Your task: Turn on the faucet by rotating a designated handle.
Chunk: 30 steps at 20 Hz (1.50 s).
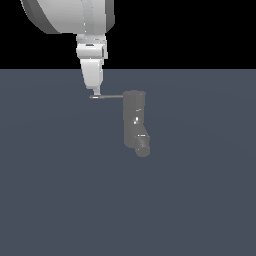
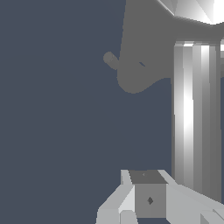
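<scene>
The faucet [image 1: 134, 116] is a dark grey upright cylinder with a short round spout stub [image 1: 142, 146] at its lower end. Its handle [image 1: 107, 96], a thin grey rod with a lighter tip, sticks out from the body's top toward the exterior view's left. My gripper [image 1: 95, 91] comes down from above, and its narrow tip touches the rod's free end. The fingers look pressed together with nothing between them. In the wrist view the gripper [image 2: 148, 192] sits beside a large shiny cylinder [image 2: 194, 118] that looks like the handle up close. The dark faucet body [image 2: 144, 48] and its spout stub [image 2: 110, 60] lie beyond.
The faucet stands on a flat blue-grey floor [image 1: 60, 190] that fills the lower scene. The white robot arm [image 1: 75, 17] hangs above at the exterior view's upper left.
</scene>
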{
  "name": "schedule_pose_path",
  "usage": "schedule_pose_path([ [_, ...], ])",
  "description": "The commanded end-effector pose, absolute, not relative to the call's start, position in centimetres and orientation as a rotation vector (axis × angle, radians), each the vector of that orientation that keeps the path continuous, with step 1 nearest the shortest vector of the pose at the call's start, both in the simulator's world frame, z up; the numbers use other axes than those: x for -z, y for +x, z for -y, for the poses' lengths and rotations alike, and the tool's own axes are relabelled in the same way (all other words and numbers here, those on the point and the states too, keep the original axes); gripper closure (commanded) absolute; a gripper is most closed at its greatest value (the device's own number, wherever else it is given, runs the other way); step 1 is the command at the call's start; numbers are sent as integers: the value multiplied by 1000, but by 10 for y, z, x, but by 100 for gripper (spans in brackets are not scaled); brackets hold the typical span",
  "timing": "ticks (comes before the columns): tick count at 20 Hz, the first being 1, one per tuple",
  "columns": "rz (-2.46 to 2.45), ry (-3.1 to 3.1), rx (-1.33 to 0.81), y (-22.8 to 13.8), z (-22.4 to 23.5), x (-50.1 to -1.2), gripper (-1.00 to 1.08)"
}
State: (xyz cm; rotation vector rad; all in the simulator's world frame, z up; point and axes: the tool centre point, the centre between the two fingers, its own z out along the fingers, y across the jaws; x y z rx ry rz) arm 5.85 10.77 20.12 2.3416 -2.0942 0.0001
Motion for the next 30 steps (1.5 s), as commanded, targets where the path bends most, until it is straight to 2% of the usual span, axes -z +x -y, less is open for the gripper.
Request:
schedule_pose_path([
  [1, 2094, 2342, 0, 51, -107, -201, 108],
  [27, 2094, 2342, 0, -25, -96, -201, 108],
  [30, 2100, 2340, -2, -22, -92, -201, 108],
])
